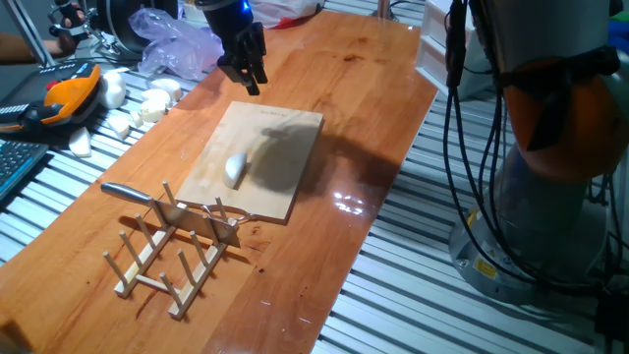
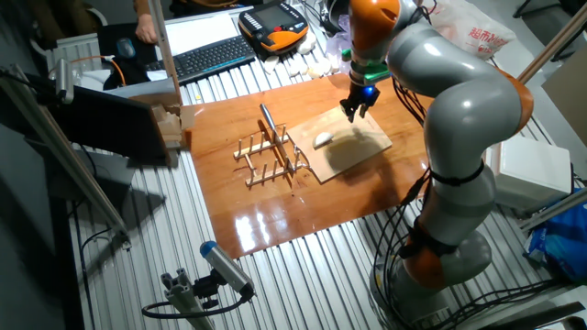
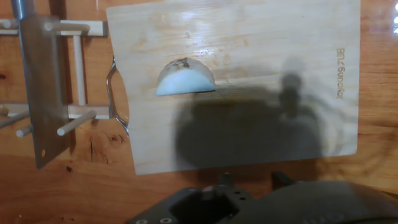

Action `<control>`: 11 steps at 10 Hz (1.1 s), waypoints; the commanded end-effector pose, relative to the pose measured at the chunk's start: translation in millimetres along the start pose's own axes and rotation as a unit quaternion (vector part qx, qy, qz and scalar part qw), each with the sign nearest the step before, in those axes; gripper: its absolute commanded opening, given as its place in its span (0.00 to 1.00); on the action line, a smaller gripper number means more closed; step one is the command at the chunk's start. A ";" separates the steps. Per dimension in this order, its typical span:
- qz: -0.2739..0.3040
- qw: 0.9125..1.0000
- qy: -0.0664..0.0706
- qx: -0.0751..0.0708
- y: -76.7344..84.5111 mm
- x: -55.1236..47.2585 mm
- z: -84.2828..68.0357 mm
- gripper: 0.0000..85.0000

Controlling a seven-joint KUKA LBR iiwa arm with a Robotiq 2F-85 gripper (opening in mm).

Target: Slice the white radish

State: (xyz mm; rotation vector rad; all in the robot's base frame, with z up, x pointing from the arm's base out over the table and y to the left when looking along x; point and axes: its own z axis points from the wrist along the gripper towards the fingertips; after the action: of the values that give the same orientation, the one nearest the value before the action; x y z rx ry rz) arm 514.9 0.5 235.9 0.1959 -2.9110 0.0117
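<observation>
- Nearest to the camera in the hand view is the dark body of the gripper (image 3: 249, 186), which fills the lower edge of the picture; only two short finger stubs show above it, with a gap between them.
- In one fixed view the gripper (image 1: 248, 77) hangs in the air above the far end of the cutting board, with nothing between its fingers; the fingers point down and look close together, but I cannot tell for sure if they are open or closed.
- The wooden cutting board (image 1: 285, 147) lies flat on the wooden table (image 1: 373, 98), and the shadow of the arm falls across it.
- The white radish (image 1: 235, 168) lies on the board, toward the end near the rack, well apart from the gripper. In the hand view the white radish (image 3: 185, 79) shows a flat straight side and a rounded side.
- A metal handle (image 3: 115, 93) is fixed on the board edge beside the rack.
- A wooden peg rack (image 1: 172, 251) stands just beside the board, and a knife (image 1: 147, 197) with a metal blade rests in it.
- Beyond the table edge are several white chunks (image 1: 147, 103), a plastic bag (image 1: 177, 44) and an orange controller (image 1: 64, 98).
</observation>
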 end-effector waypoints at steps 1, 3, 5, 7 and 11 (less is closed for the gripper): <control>-0.001 1.000 0.000 -0.001 0.0 0.1 0.2 0.00; 0.009 1.000 -0.003 -0.002 -0.2 0.4 0.3 0.00; 0.006 1.000 -0.001 -0.002 -0.2 0.3 0.2 0.00; 0.012 1.000 -0.002 -0.001 -0.2 0.2 0.2 0.00; 0.007 1.000 -0.004 -0.001 0.0 0.6 0.5 0.00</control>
State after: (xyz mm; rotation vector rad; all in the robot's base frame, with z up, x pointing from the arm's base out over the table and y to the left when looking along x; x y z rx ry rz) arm 514.3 0.5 235.6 0.1710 -2.9214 0.0118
